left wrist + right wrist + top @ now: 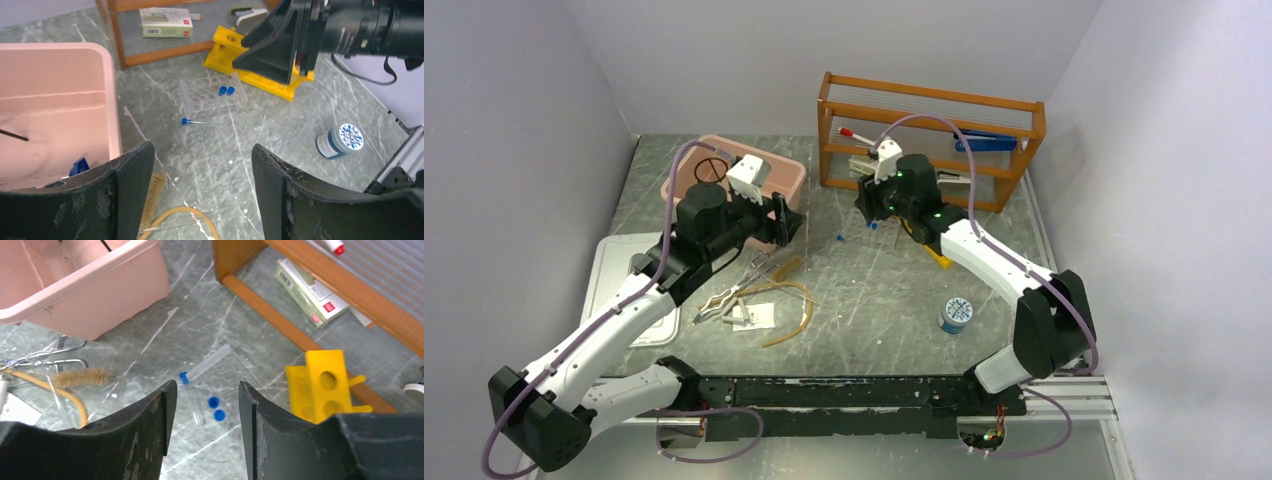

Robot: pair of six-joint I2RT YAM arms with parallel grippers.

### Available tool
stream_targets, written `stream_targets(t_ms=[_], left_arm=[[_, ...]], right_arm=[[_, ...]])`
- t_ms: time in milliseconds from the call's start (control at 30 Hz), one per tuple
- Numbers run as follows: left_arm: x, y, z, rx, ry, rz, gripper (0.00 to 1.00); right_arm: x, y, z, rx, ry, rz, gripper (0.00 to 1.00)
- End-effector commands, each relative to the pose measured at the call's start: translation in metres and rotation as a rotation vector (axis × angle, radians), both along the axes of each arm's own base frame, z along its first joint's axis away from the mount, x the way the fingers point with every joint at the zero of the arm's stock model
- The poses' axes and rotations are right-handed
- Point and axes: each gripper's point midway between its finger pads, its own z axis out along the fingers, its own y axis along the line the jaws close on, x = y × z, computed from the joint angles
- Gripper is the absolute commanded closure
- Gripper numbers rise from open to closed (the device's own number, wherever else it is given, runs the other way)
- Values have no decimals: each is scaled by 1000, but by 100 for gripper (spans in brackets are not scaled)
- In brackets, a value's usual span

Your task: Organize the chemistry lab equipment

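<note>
Left fingers (125,190) and right fingers (145,440) are held apart, empty. Only in wrist views is the clear rack (200,94) made out, two blue-capped tubes (226,91) standing in it.

Smooth pink plastic bin (100,295), varnished orange wood shelf (280,321), glossy yellow plastic block (325,361) and clear plastic tube rack (205,92) on a matt, grey-veined stone-look table (280,130)
</note>
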Motion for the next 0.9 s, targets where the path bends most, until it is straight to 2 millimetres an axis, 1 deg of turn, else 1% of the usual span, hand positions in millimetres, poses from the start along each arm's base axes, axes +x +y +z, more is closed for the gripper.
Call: stream_targets(t_ms=[0, 33, 133, 233, 333, 400, 500, 867], left_arm=[[8, 19, 15, -27, -54, 113, 25], [6, 20, 16, -31, -57, 114, 25], [10, 31, 19, -33, -72, 178, 24], [12, 37, 20, -35, -81, 212, 24], [12, 37, 19, -32, -80, 214, 24], [13, 36, 17, -30, -74, 210, 24], [13, 35, 14, -22, -68, 207, 24], [15, 35, 10, -9, -60, 205, 24]], right_arm=[[-7, 9, -26, -109, 83, -60, 48], [-10, 14, -32, -127, 93, -47, 48], [-17, 28, -54, -188, 138, -15, 49], [-22, 36, -76, -241, 175, -7, 60], [-25, 39, -95, -294, 194, -14, 64], [-25, 39, -107, -336, 207, -23, 64], [-28, 38, -124, -390, 233, -27, 61], [-22, 37, -152, -455, 251, -46, 55]])
